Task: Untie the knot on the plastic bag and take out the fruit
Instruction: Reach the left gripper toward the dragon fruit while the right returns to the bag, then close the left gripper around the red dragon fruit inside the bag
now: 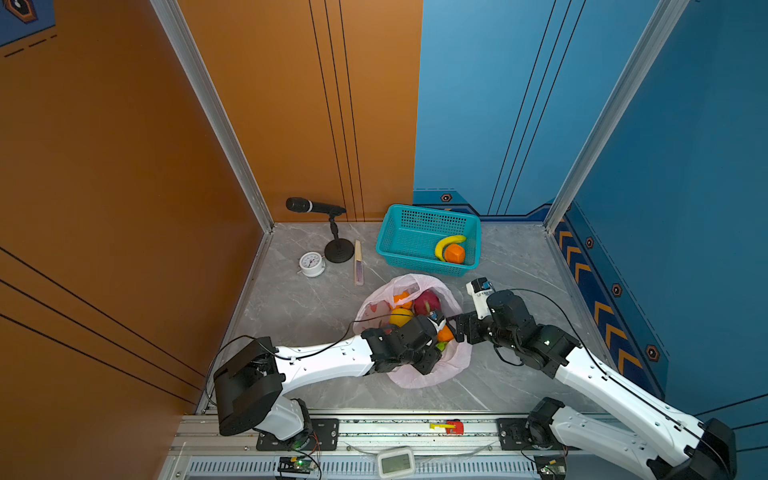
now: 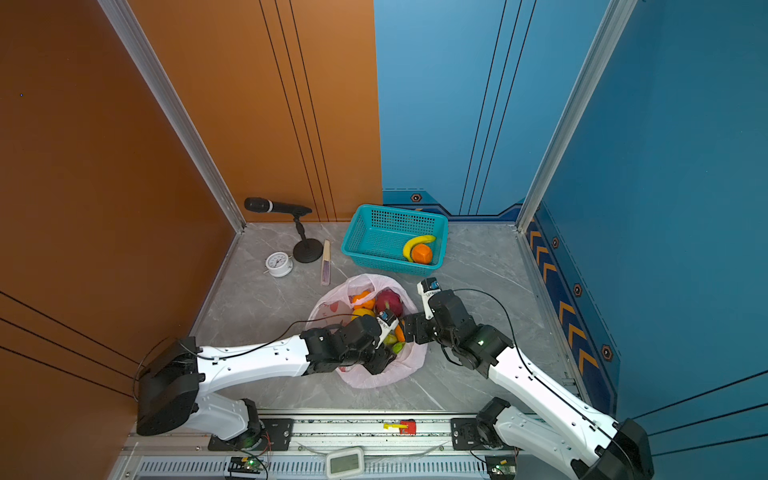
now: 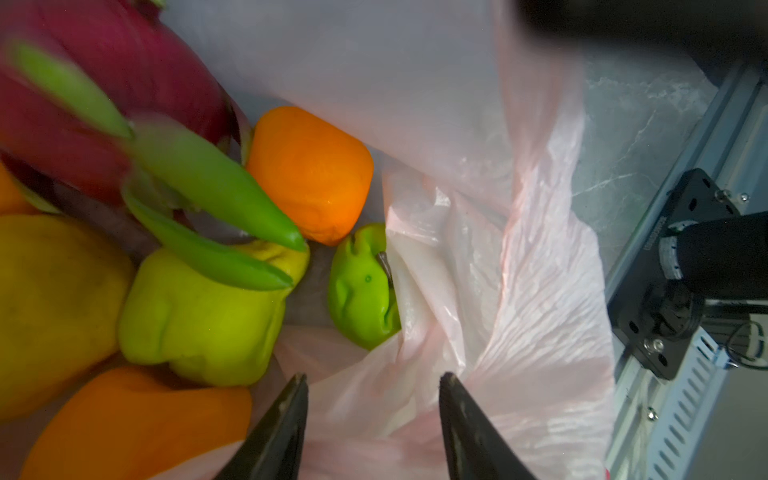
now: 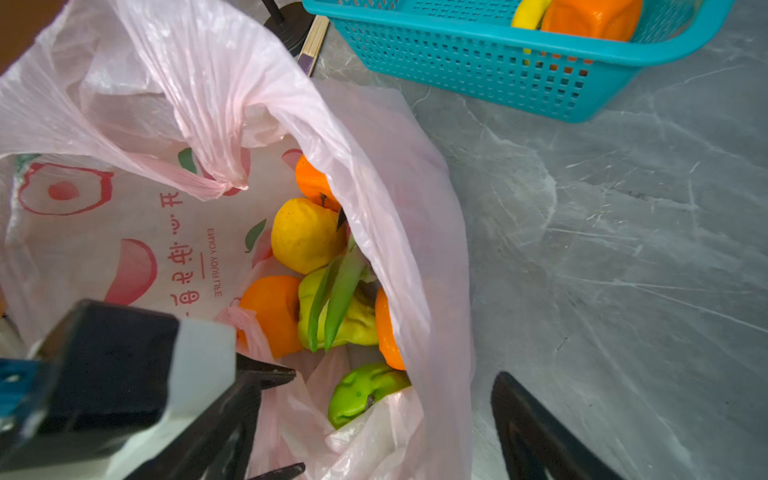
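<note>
The bag [image 1: 415, 376], mid-worktop toward the near edge, gapes with no knot to be seen, so unloading the fruit [image 4: 305, 235] seems the step in hand. One orange [image 1: 454, 253] lies in the basket [image 1: 388, 237] by the far edge. The left pincer [image 3: 374, 376] is open and empty inside the mouth. The right pincer [image 4: 395, 374] is open astride the rim. Next, probably: close on the green fruit [image 3: 361, 286] without catching film.

Pink plastic bag [image 4: 395, 187], seemingly untied; fruit [image 4: 303, 237] inside

Orange wall [image 1: 104, 166], blue wall [image 1: 498, 104] — grey marble floor [image 1: 291, 316]
</note>
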`<state>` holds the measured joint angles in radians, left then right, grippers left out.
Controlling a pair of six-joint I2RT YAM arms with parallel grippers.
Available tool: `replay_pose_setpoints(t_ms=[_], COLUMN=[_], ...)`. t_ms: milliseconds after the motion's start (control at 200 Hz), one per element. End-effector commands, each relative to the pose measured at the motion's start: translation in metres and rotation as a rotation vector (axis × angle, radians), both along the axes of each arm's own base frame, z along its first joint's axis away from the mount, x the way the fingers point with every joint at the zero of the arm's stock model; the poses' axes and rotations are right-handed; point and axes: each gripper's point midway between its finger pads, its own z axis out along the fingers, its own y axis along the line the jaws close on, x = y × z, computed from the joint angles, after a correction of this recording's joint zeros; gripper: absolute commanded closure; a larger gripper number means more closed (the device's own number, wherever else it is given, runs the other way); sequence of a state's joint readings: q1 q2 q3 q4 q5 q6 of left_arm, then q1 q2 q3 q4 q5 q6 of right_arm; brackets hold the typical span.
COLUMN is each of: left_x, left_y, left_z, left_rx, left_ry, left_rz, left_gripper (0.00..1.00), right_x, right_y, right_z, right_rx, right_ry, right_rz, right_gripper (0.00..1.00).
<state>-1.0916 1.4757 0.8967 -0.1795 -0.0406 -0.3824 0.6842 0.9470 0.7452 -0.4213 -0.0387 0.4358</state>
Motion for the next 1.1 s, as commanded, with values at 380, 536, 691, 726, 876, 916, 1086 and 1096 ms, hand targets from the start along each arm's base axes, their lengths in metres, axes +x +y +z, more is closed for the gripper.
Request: replay_pose_setpoints(t_ms=[380,536,691,726,876,916,1086,1096], left_x=[0.077,0.091,0.107,0.112,0.129,0.133,0.150,0.150], left_y=[-0.003,0.006,0.006,0.006,0.008,0.008,0.005,0.003], left_z=[0.075,0.063,0.049,0.046,0.030,0.026,0.008,0.007], left_rx=[-0.061,0.000,0.046,0.059,0.090,0.095,0.112,0.113], left_ry=[-0.235,-0.202,-0.158,-0.157,-0.139,-0.135,-0.101,-0.096], left_rz=[0.261,0.323,0.360,0.371,0.409,0.415,0.412,0.407], left_gripper=[0.23,0.17,0.15,0.15,0.08,0.07,0.04,0.04], right_x=[-0.006,-0.006,-0.009,-0.010,-0.011,-0.011,-0.013,-0.013], right_y=[-0.021,-0.025,-0.027,-0.027,-0.029,-0.029,-0.030,-0.029], right_z=[-0.021,-0.011,-0.002,-0.001,0.003,0.005,0.004,0.005], right_rx=[-0.063,-0.040,-0.012,-0.006,0.015,0.019,0.017,0.017], right_ry=[0.031,0.007,-0.005,-0.005,-0.010,-0.011,-0.007,-0.008], right_rz=[-0.149,-0.170,-0.180,-0.181,-0.189,-0.189,-0.188,-0.188], right_gripper=[0.16,0.14,0.14,0.13,0.13,0.13,0.12,0.12])
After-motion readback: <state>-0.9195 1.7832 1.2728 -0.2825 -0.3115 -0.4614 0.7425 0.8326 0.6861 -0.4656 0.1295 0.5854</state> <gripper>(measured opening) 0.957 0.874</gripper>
